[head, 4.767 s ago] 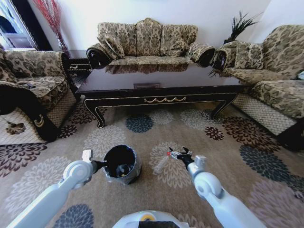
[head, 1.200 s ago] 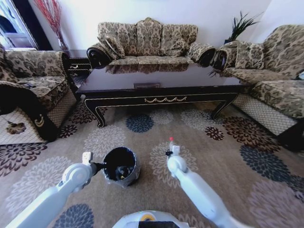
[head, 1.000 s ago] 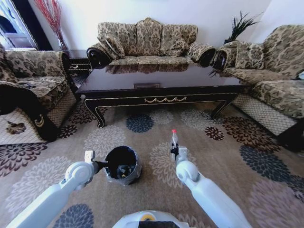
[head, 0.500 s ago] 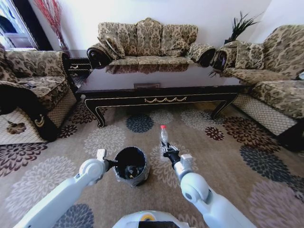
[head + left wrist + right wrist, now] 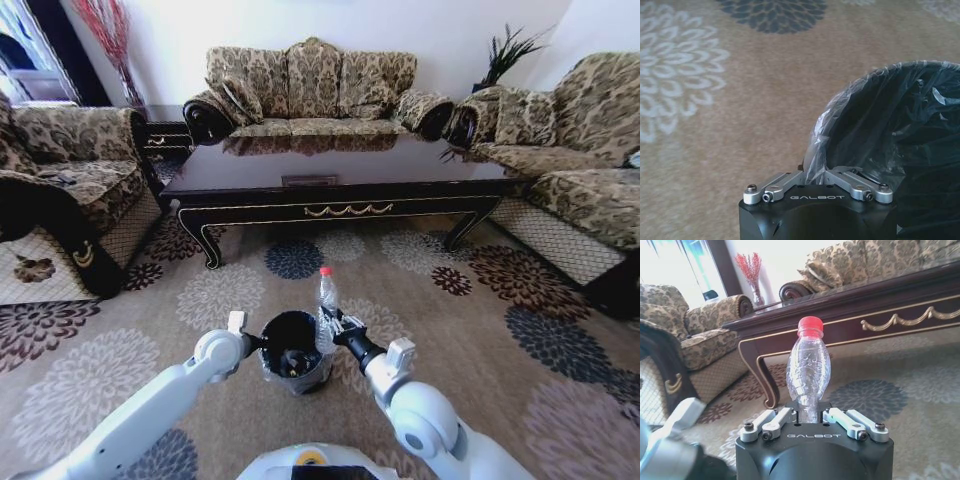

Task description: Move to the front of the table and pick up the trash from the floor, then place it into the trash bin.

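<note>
From the head view, the right gripper holds the clear plastic bottle with a red cap upright, just beside the rim of the small round black bin lined with thin plastic, which stands on the beige flower-patterned carpet floor. The left gripper meets the bin's near-left rim. The long glossy dark coffee table with gold scroll ornament stands beyond, well apart. To do this step well, I judge the bottle should be carried fully over the dark opening before release (it now sits at the rim's edge, not clearly above the middle).

In the left wrist view, the left gripper has its jaws pressed together on the bin's bagged rim, steadying it. That hold should stay firm so the bin does not tip.

In the right wrist view, the right gripper pinches the bottle around its middle, cap upward, table behind. Tilting it toward the bin before opening would likely keep it from bouncing off the rim.
</note>
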Robot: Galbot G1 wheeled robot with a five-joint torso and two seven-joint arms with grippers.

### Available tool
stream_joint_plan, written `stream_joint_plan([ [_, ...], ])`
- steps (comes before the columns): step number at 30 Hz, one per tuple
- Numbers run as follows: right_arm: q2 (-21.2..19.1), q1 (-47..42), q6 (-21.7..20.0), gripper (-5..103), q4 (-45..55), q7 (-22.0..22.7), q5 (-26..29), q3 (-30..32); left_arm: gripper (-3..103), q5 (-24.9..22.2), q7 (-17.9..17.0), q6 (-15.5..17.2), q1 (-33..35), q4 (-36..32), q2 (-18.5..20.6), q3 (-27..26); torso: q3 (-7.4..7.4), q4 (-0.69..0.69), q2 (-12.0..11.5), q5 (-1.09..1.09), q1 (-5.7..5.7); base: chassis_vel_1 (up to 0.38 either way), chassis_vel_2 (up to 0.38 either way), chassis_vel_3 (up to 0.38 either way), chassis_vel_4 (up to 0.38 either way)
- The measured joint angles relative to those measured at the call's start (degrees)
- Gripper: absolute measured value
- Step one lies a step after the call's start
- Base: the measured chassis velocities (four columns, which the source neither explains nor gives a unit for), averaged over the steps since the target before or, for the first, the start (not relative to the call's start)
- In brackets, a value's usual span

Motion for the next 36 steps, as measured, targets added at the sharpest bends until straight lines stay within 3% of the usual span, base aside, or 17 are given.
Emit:
stream_joint_plan([
  [5,0.4,-0.5,0.0,18,-0.8,0.0,-0.9,-1.4,0,-0.3,-0.7,0.0,-1.7,0.5,-1.9,3.2,0.00,-0.01,0.0,0.00,0.00,0.000,0.000,0.000,0.000],
  [12,1.2,-1.5,0.6,15,-2.4,-1.0,-5.4,-2.7,0,-0.3,-1.2,0.0,-1.3,-0.1,-2.7,3.4,0.00,-0.01,0.0,-0.01,0.00,0.000,0.000,0.000,0.000],
  [14,1.3,-1.5,0.9,25,-2.8,-1.2,-5.5,-2.7,0,-0.3,-1.2,0.0,-1.0,-0.5,-2.1,3.2,0.00,0.00,0.0,0.00,0.00,0.000,0.000,0.000,0.000],
  [16,1.3,-1.3,1.0,25,-3.0,-1.3,-5.5,-2.7,0,-0.3,-1.2,0.0,-0.9,-0.6,-1.9,3.1,0.00,0.01,0.0,0.00,0.00,0.000,0.000,0.000,0.000],
  [22,1.6,-1.2,1.5,52,-3.6,-1.9,-5.3,-2.4,0,-0.4,-1.1,0.0,0.8,-1.7,-1.7,1.4,0.00,-0.01,0.0,-0.01,0.00,0.000,0.000,0.000,0.000],
  [25,1.6,-1.4,1.5,57,-3.7,-1.9,-5.3,-2.3,0,-0.3,-1.1,0.0,1.4,-1.8,-1.6,0.7,0.00,-0.01,0.0,-0.01,0.00,0.000,0.000,0.000,0.000],
  [31,1.7,-1.2,1.8,84,-3.8,-1.9,-4.5,-1.5,0,-0.1,-0.9,0.0,2.6,-2.3,-1.0,-1.2,0.00,-0.01,0.0,-0.01,0.00,0.000,0.000,0.000,0.000],
  [36,1.6,-1.0,1.8,98,-3.7,-1.8,-4.0,-0.8,0,-0.1,-0.9,0.0,3.3,-2.6,-0.2,-2.3,0.00,0.00,0.0,-0.01,0.00,0.000,0.000,0.000,0.000],
])
